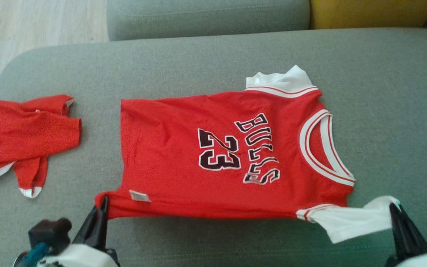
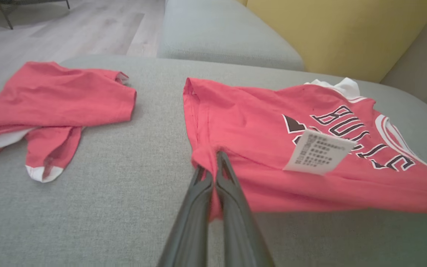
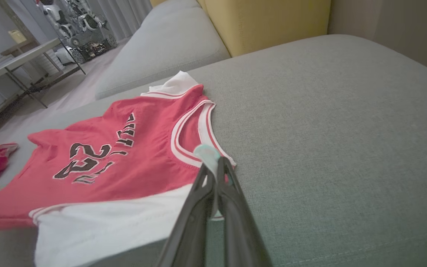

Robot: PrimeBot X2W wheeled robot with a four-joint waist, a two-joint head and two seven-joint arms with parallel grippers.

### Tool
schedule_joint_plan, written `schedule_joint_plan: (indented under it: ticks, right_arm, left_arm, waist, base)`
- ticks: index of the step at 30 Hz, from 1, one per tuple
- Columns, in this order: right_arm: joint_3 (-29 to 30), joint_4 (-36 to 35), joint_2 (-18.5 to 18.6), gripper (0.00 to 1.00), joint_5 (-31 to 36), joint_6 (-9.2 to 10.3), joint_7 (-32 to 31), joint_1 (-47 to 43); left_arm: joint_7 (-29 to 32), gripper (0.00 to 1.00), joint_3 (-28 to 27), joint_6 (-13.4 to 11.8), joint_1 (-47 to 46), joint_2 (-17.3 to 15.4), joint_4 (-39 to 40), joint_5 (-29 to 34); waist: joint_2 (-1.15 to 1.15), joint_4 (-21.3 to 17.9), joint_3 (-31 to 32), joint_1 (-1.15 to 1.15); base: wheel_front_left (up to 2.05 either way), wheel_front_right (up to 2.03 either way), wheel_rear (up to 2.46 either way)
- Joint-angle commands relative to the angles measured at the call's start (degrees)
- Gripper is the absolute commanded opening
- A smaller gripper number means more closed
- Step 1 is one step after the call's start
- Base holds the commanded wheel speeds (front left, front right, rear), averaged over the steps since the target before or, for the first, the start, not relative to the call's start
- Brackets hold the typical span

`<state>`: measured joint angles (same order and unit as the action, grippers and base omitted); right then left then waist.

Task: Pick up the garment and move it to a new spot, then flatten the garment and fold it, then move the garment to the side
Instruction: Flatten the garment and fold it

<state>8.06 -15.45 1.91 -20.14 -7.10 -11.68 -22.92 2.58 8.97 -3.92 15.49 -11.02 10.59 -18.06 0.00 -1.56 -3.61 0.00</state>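
The garment (image 1: 184,155) is a red jersey with white trim, printed "BULLS 23". It lies spread across the grey couch seat (image 1: 198,63), collar toward the right. My left gripper (image 1: 104,202) is shut on its near hem corner, pinching red cloth (image 2: 213,159). My right gripper (image 1: 394,207) is shut on the white near sleeve (image 1: 350,220); the fingertips (image 3: 215,163) clamp the sleeve's edge. The near edge of the jersey (image 2: 310,174) is lifted slightly off the seat, and a white care label (image 2: 319,152) shows on it.
A second red piece of clothing (image 1: 20,137) lies crumpled at the seat's left end. A grey cushion (image 1: 206,16) and a yellow cushion (image 1: 369,13) stand behind. Wooden floor (image 1: 32,22) lies beyond the left edge. In the right wrist view, a table and equipment (image 3: 69,26) stand far off.
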Motion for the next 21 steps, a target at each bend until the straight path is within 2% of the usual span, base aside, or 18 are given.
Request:
schedule_joint_plan:
  ticks: [1, 9, 20, 21]
  right_arm:
    - [-1.2, -0.7, 1.0, 0.0, 0.7, -0.39, -0.6, 5.1]
    - [-4.3, 11.0, 1.1, 0.0, 5.3, -0.39, -2.4, 20.4]
    - [-8.1, 25.8, 2.8, 0.0, 5.7, -0.39, 1.6, 33.3]
    - [-8.3, 26.7, 2.8, 0.17, 5.6, -0.39, 2.3, 33.9]
  left_arm:
    - [0.7, 0.0, -1.7, 0.8, -5.0, -1.2, 0.7, -0.6]
    - [5.2, 0.0, -0.2, 5.7, -16.5, -2.2, -10.3, -4.4]
    - [5.9, 0.0, 1.1, 8.3, -25.6, -1.4, -21.0, -6.9]
    - [5.3, 0.13, 1.2, 8.5, -26.0, -1.2, -21.7, -7.0]
  waist:
    - [0.0, 0.1, -1.1, 0.0]
    - [0.0, 0.5, -5.1, 0.0]
    - [0.0, 1.6, -10.1, 0.0]
    - [0.0, 1.6, -10.4, 0.0]
  base:
    - [0.0, 0.0, 0.0]
    - [0.0, 0.0, 0.0]
    - [0.0, 0.0, 0.0]
    - [0.0, 0.0, 0.0]
